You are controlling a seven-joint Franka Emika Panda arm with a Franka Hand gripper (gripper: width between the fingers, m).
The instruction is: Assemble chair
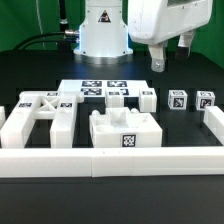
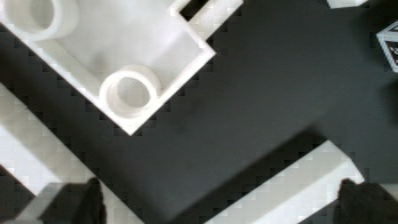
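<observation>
The chair lies in loose white parts on the black table. A crossed frame piece [image 1: 38, 115] is at the exterior view's left and a chunky tagged slab [image 1: 125, 130] is in the middle. Several tagged square posts [image 1: 178, 98] stand in a row behind them. My gripper [image 1: 170, 55] hangs open and empty above the posts at the exterior view's right, touching nothing. In the wrist view a white slab with round holes [image 2: 125, 88] lies well beyond my dark fingertips [image 2: 71, 205], and the gripper [image 2: 217, 212] holds nothing.
The marker board [image 1: 100, 87] lies flat in front of the robot base. A long low white rail [image 1: 110, 160] runs along the front with side arms; it also crosses the wrist view [image 2: 267, 185]. A tagged part's corner [image 2: 390, 45] shows at the edge of the wrist view.
</observation>
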